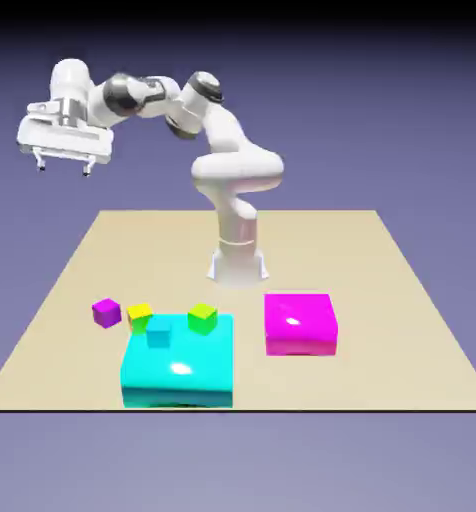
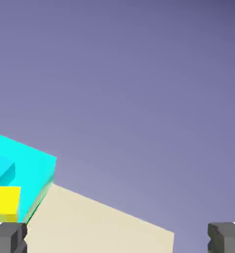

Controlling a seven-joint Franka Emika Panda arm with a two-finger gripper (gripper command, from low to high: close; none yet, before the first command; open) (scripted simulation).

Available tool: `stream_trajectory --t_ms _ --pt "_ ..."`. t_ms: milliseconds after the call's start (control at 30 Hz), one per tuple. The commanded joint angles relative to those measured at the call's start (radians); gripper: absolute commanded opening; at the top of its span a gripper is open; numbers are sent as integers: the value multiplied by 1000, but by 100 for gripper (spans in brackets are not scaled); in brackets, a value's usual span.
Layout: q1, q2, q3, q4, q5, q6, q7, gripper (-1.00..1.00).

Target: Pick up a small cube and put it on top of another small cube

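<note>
The tool (image 1: 63, 170) is held high above the desk (image 1: 352, 255), towards the exterior view's left; its two fingers are spread wide and nothing is gripped. In the hand view, only backdrop and a corner of desk are seen between the fingertips.

The large cyan block (image 1: 180, 375) is taken as landmark. Beyond it, on the exterior view's left, the small purple cube (image 1: 107, 313) is seen well below the tool, judged to be the one to be picked up. Nearer the block, at its far left corner, the yellow cube (image 1: 140, 317) is noted. At its far right corner the green cube (image 1: 203, 318) is seen; whether either is touching the block cannot be told. The small cyan cube (image 1: 159, 332) is seen against the block's far part, its edges poorly separated by colour.

Risks, as judged: if the descent is made without realignment, the purple cube could be missed or tipped by a finger. If the yellow cube is chosen as base, the block could be struck by the wide fingers, owing to its closeness.
</note>
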Motion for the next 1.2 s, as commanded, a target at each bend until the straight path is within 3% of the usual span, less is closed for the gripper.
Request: stream_trajectory --t_ms 0,500,700,733,900,1167 --pt "7 -23 -36 11 -19 -25 -29 0" --pt "104 -365 -580 181 -297 -392 -469 0" --pt "133 -410 -711 159 -407 -295 -467 0" --pt "133 -410 -711 159 -407 -295 -467 -100" --pt "112 -350 -577 165 -278 -371 -473 -100" --pt "203 -80 -422 -78 25 -23 -437 -100"
